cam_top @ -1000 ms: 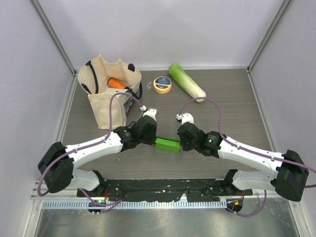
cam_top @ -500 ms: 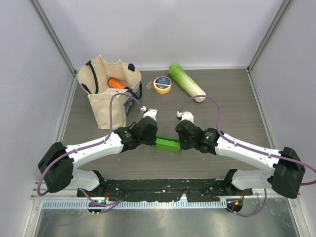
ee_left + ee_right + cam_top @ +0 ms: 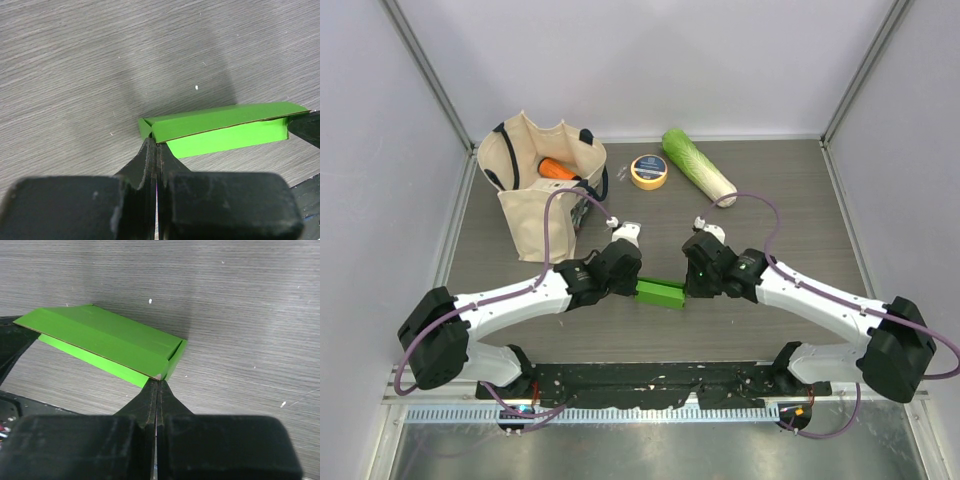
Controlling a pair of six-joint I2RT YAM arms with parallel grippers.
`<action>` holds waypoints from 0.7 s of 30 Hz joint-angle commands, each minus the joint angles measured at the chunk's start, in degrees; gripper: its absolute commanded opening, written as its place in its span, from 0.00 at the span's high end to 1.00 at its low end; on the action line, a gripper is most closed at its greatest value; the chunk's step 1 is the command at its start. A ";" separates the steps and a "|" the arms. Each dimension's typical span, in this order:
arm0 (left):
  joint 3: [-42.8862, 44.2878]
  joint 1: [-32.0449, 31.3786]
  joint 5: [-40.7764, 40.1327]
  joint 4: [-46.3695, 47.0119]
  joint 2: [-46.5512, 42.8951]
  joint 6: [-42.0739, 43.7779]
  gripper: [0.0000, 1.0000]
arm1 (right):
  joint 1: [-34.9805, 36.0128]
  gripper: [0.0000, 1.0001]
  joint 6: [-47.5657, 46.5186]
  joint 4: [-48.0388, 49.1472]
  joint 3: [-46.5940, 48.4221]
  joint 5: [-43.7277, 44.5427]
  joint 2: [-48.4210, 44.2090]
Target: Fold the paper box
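Observation:
The paper box [image 3: 660,292] is a bright green, long, flat card box held above the dark wood table between my two arms. My left gripper [image 3: 636,287] is shut at its left end. In the left wrist view the box [image 3: 220,127] stretches right from my left gripper [image 3: 157,145], whose closed tips pinch the lid's edge at the corner. My right gripper [image 3: 686,292] is at the other end. In the right wrist view my right gripper [image 3: 159,380] is shut on the near right corner of the box [image 3: 110,340], whose lid stands slightly raised.
A cream tote bag [image 3: 540,190] with an orange thing [image 3: 557,168] inside stands at the back left. A yellow tape roll [image 3: 649,171] and a long pale-green cabbage [image 3: 698,167] lie behind the box. Pale walls close in the table on three sides.
My right gripper has closed on the box's right end and its wrist has shifted a little away from me. The left arm and the box have barely moved.

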 commanded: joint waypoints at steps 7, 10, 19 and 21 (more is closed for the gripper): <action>-1.03 -1.60 2.41 -1.80 1.80 -1.40 1.00 | -3.20 0.99 6.33 6.87 -2.29 -7.79 -3.24; -1.03 -1.60 2.24 -1.80 1.89 -1.40 1.00 | -3.98 0.99 6.24 6.34 -2.21 -8.22 -3.85; -1.03 -1.78 2.15 -1.89 1.72 -1.48 1.00 | -6.63 0.99 7.73 7.92 -3.16 -13.92 -5.08; -1.03 -1.78 2.06 -1.89 1.80 -1.48 1.00 | -6.72 0.99 8.26 9.24 -3.79 -14.29 -5.17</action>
